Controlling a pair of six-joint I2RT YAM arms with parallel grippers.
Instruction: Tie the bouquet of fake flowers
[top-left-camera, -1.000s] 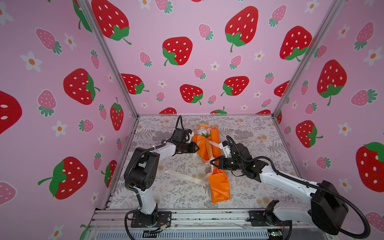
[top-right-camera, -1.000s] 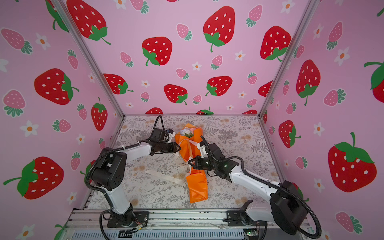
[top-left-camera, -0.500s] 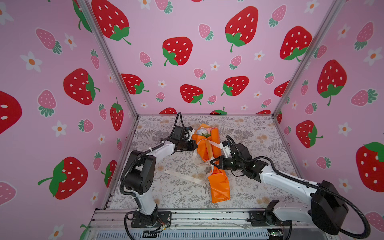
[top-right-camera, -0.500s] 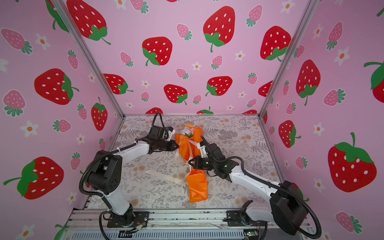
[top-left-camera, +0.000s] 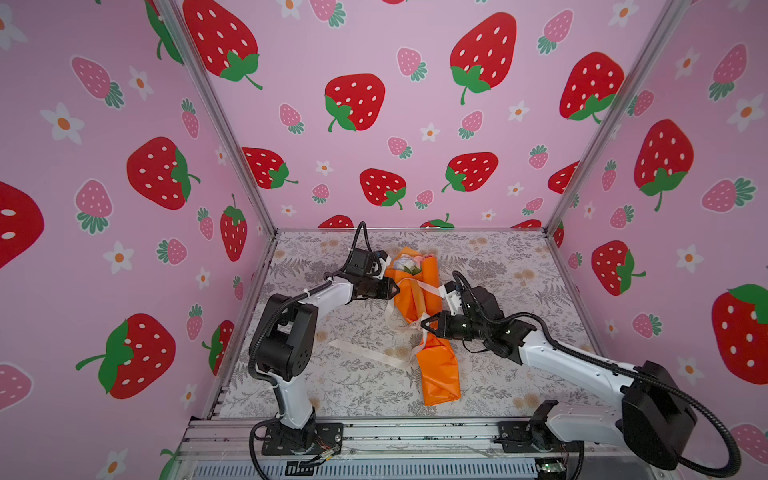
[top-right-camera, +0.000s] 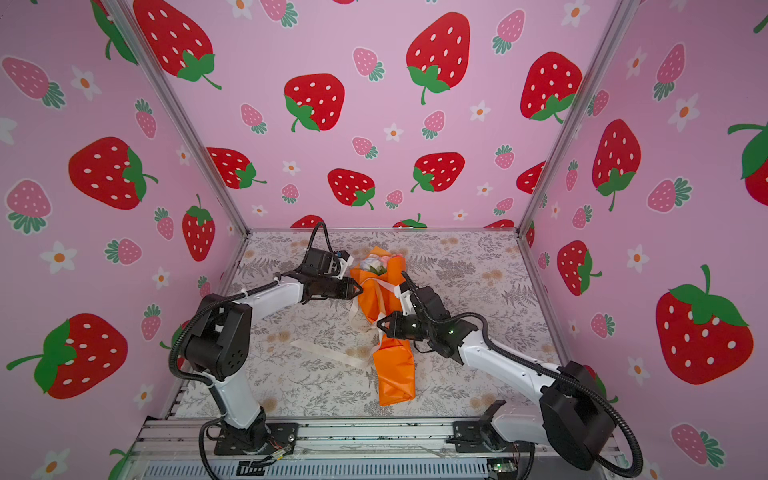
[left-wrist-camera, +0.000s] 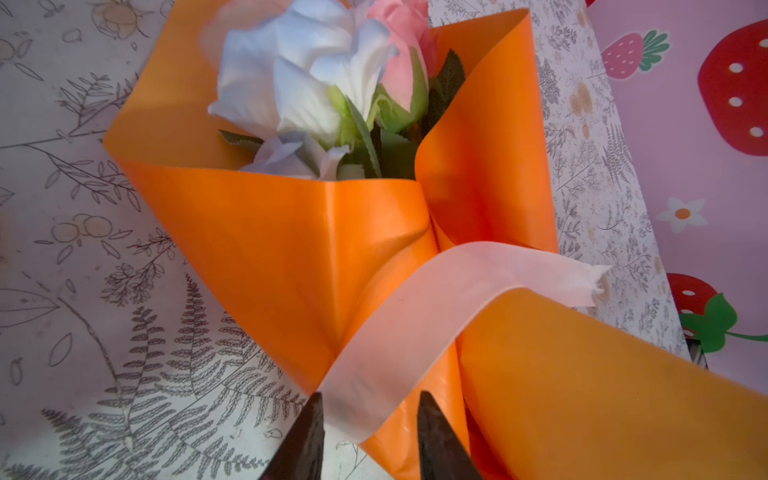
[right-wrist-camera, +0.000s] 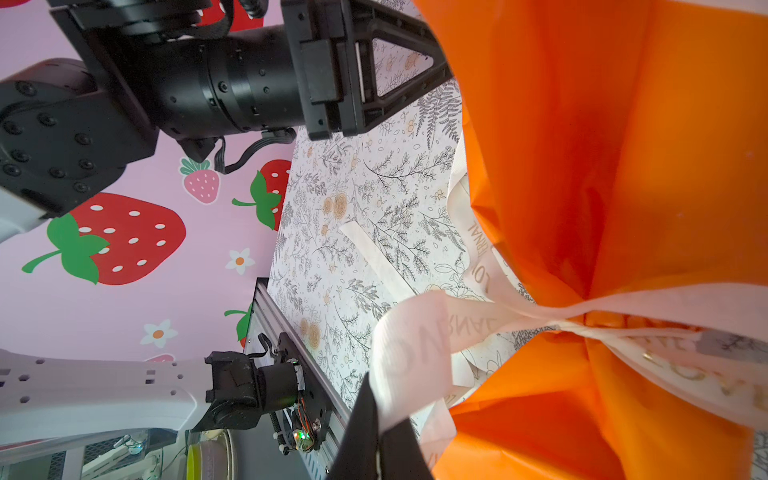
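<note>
Fingertips (left-wrist-camera: 309, 436) of the left gripper (left-wrist-camera: 369, 405) stand apart, released. A flat cream fabric ribbon (left-wrist-camera: 415, 307) runs through the gap between them without being pinched. The 2 black fingers (right-wrist-camera: 361, 440) of the right gripper (right-wrist-camera: 384, 428) are clenched on another stretch of that ribbon, which leads from the pinch to a crossing where the paper is cinched tight.

Both grippers are at the bouquet of fake flowers (top-left-camera: 411, 305), a cone of glossy orange wrapping paper around a white fabric rose (left-wrist-camera: 299, 70), a pink rose (left-wrist-camera: 403, 50) and green leaves (left-wrist-camera: 449, 75). In both top views the bouquet (top-right-camera: 376, 305) lies flat near the middle of the grey floral-printed table cover (top-left-camera: 519, 291), flower end toward the back wall (top-left-camera: 395, 124), folded stem end toward the front rail (top-left-camera: 415, 432). The left gripper (top-left-camera: 392, 288) is at its left edge just below the open mouth; the right gripper (top-right-camera: 379, 324) is at its right edge, at the narrow waist. 1 loose ribbon tail lies flat on the cover, left of the lower half.

Compared with 1 second ago, the left gripper is slightly nearer the flower end, while the right gripper and the bouquet are where they were.
</note>
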